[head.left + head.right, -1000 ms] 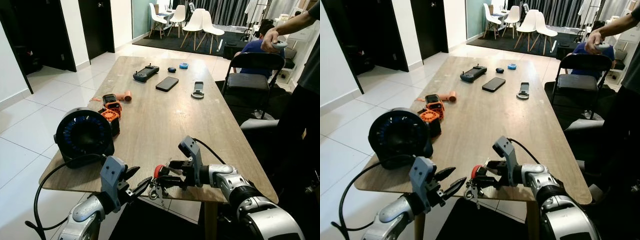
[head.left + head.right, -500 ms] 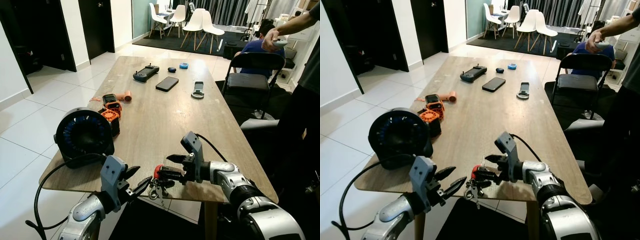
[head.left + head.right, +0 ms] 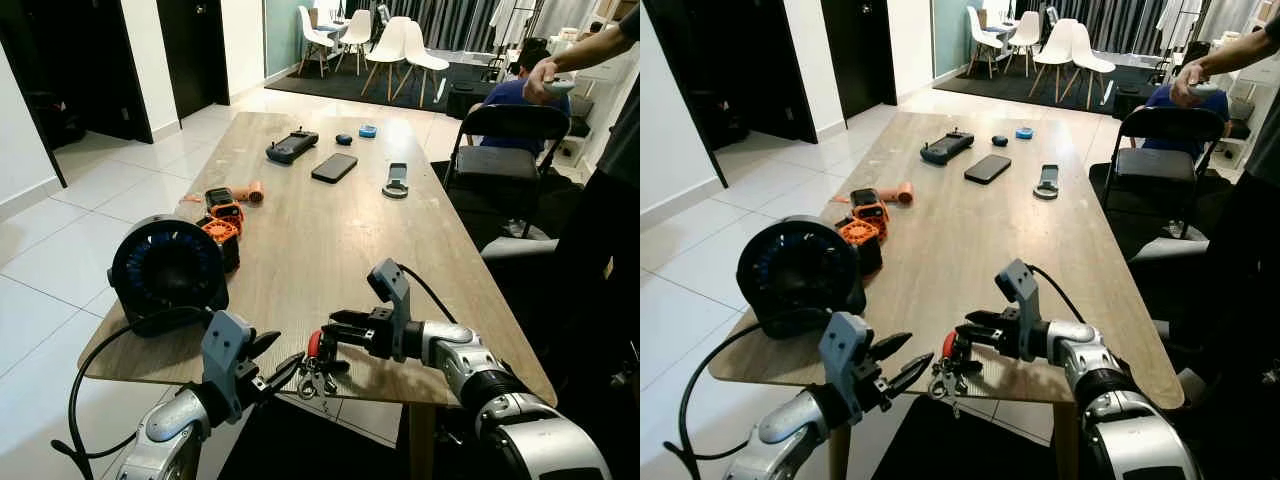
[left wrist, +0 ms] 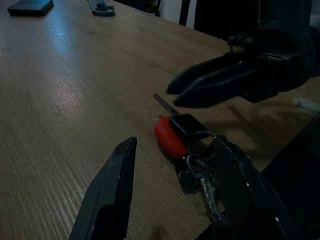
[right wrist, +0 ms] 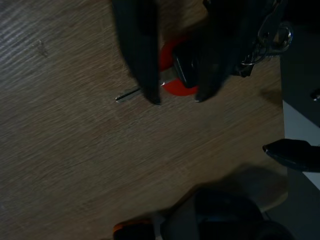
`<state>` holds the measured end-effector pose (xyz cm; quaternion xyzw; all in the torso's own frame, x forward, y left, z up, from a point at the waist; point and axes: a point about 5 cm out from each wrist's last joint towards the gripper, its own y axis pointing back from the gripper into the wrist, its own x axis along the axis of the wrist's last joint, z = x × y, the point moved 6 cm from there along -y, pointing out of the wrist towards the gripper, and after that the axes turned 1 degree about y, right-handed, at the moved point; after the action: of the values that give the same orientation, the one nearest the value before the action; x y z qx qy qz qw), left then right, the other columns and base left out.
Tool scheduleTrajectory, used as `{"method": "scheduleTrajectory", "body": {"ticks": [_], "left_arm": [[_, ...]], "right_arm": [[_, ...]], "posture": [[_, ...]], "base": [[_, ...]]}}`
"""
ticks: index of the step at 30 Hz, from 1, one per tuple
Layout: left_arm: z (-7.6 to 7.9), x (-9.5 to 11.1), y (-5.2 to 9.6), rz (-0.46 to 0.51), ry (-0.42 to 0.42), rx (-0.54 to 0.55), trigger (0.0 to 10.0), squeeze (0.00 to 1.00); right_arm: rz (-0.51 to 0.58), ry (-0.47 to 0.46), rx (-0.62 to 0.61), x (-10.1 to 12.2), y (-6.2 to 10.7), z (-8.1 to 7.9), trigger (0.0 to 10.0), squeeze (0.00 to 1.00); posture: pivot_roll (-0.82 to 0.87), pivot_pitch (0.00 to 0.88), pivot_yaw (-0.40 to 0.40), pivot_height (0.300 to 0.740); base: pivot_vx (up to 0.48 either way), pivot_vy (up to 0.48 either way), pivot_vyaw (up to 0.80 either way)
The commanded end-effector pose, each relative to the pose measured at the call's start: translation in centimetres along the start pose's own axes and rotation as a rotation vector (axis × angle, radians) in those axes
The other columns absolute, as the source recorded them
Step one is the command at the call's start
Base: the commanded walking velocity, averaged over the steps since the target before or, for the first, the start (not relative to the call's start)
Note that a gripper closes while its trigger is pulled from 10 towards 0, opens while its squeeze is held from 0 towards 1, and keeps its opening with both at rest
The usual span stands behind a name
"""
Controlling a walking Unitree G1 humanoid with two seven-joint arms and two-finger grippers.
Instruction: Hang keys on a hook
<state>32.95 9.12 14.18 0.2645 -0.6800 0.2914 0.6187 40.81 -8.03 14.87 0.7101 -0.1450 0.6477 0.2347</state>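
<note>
the keys [image 3: 318, 362] lie on the near edge of the tabletop [image 3: 330, 230], the right gripper [image 3: 335, 326] spread just above them, the left gripper [image 3: 275, 370] spread beside them: still picking up, drawing the open right gripper back comes next.

1. We see the table [image 3: 330, 240] running from the lower centre of the frame up toward the top centre.
2. The keys [image 3: 318, 362] lie at the table's near edge, lower centre, partly hanging over it.
3. The right gripper [image 3: 338, 328] sits just right of the keys; the left gripper [image 3: 275, 362] is just left of them, off the edge.
4. The fan [image 3: 166, 272] stands at the lower left corner of the table, with the tape measure [image 3: 224, 211] behind it.
5. The phone [image 3: 334, 167] and controller [image 3: 291, 147] lie at the far end, upper centre.
6. The folding chair [image 3: 503, 150] stands at the upper right, beside the table, and a person [image 3: 612, 130] stands at the right edge.
</note>
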Motion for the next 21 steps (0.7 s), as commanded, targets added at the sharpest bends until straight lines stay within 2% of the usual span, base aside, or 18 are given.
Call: {"method": "scheduleTrajectory", "body": {"ticks": [1, 2, 3, 4, 6, 7, 8, 9, 11, 12, 17, 18, 20, 21], "left_arm": [[0.5, -0.5, -0.1, -0.016, 0.001, -0.015, 10.0, 0.0], [0.5, -0.5, -0.1, -0.016, 0.001, -0.015, 10.0, 0.0], [0.5, -0.5, -0.1, -0.017, 0.0, -0.016, 10.0, 0.0], [0.5, -0.6, -0.1, -0.017, -0.001, -0.017, 10.0, 0.0], [0.5, -0.5, -0.1, -0.016, -0.003, -0.018, 10.0, 0.0], [0.5, -0.5, -0.1, -0.015, -0.004, -0.019, 10.0, 0.0], [0.5, -0.5, -0.2, -0.014, -0.004, -0.019, 10.0, 0.0], [0.6, -0.4, -0.2, -0.013, -0.005, -0.02, 10.0, 0.0], [0.6, -0.4, -0.2, -0.013, -0.005, -0.02, 10.0, 0.0], [0.6, -0.4, -0.2, -0.012, -0.005, -0.021, 10.0, 0.0], [0.6, -0.3, -0.3, -0.009, -0.007, -0.021, 10.0, 0.0], [0.6, -0.3, -0.2, -0.009, -0.009, -0.018, 10.0, 0.0], [0.6, -0.3, -0.2, -0.008, -0.01, -0.017, 10.0, 0.0], [0.5, -0.3, -0.2, -0.007, -0.011, -0.012, 10.0, 0.0]], "right_arm": [[0.001, -0.021, -0.004, -0.5, 0.2, 0.0, 0.0, 0.0], [0.001, -0.021, -0.004, -0.5, 0.2, 0.0, 0.0, 0.0], [0.005, -0.019, -0.011, -0.4, 0.2, 0.1, 8.7, 0.0], [0.012, -0.015, -0.027, -0.3, 0.3, 0.3, 10.0, 0.0], [0.028, -0.014, -0.057, -0.1, 0.4, 0.7, 10.0, 0.0], [0.062, -0.031, -0.122, 0.3, 0.6, 1.5, 10.0, 0.27], [0.085, -0.046, -0.168, 0.6, 0.7, 2.0, 10.0, 0.27], [0.106, -0.067, -0.196, 0.8, 0.8, 2.4, 10.0, 0.74], [0.117, -0.08, -0.207, 0.9, 0.9, 2.6, 10.0, 0.74], [0.132, -0.098, -0.214, 1.1, 0.9, 2.6, 10.0, 1.0], [0.189, -0.158, -0.24, 1.6, 0.3, 2.7, 10.0, 1.0], [0.197, -0.182, -0.245, 1.6, 0.1, 2.6, 10.0, 0.13], [0.202, -0.199, -0.25, 1.6, 0.0, 2.6, 10.0, 0.13], [0.21, -0.23, -0.263, 1.6, -0.2, 2.7, 10.0, 0.0]], "posture": [[0.07, 0.155, -0.027, 0.74], [0.07, 0.155, -0.027, 0.74], [0.07, 0.154, -0.026, 0.74], [0.07, 0.154, -0.026, 0.74], [0.07, 0.152, -0.026, 0.74], [0.07, 0.151, -0.027, 0.74], [0.07, 0.151, -0.027, 0.74], [0.07, 0.151, -0.027, 0.74], [0.07, 0.151, -0.027, 0.74], [0.07, 0.151, -0.027, 0.74], [0.07, 0.153, -0.034, 0.74], [0.08, 0.153, -0.036, 0.74], [0.08, 0.153, -0.036, 0.74], [0.08, 0.154, -0.037, 0.74]], "base": [[0.0, 0.0, 0.0], [0.0, 0.0, 0.0], [0.0, 0.0, 0.0], [0.0, 0.0, 0.0], [0.0, 0.0, 0.0], [0.0, 0.0, 0.0], [0.0, 0.0, 0.0], [0.0, 0.0, 0.0], [0.0, 0.0, 0.0], [0.0, 0.0, 0.0], [0.0, 0.0, 0.0], [0.0, 0.0, 0.0], [0.0, 0.0, 0.0], [0.0, 0.0, 0.0]]}}
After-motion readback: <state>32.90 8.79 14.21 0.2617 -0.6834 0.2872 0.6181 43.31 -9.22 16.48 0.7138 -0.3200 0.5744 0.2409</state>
